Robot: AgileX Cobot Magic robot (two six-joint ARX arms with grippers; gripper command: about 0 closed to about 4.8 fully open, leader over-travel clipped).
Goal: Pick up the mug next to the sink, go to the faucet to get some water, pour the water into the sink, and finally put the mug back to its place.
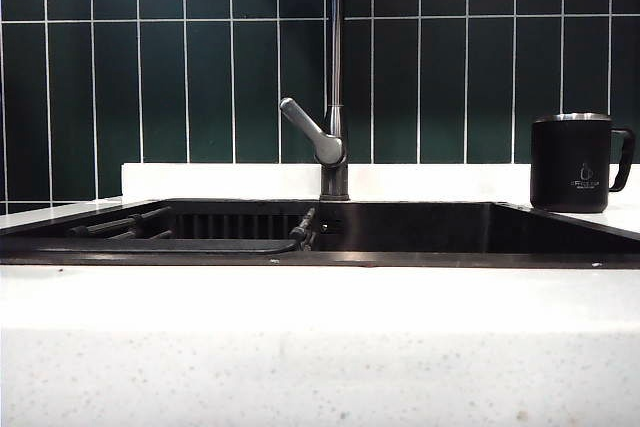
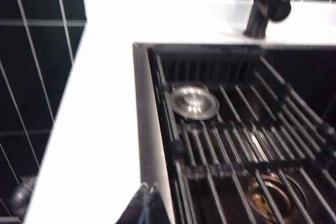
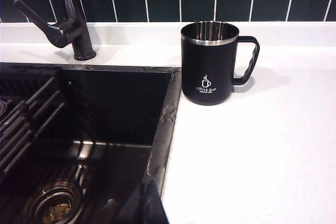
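Note:
The black mug (image 1: 572,162) with its steel rim stands upright on the white counter right of the sink (image 1: 420,232), handle pointing right. The right wrist view shows the mug (image 3: 209,64) with its white logo, standing well beyond my right gripper (image 3: 148,188), which is shut and empty over the sink's (image 3: 168,124) right rim. The faucet (image 1: 335,77) rises behind the sink's middle, its lever (image 1: 310,130) angled left. My left gripper (image 2: 148,188) is shut and empty over the sink's (image 2: 144,129) left rim. No water runs. Neither gripper shows in the exterior view.
A slatted dark rack (image 2: 236,145) lies in the basin with a round metal strainer (image 2: 194,102) on it. A drain (image 3: 51,208) sits at the basin's bottom. White speckled countertop (image 1: 320,347) runs along the front and right. Dark green tiles (image 1: 180,57) back the counter.

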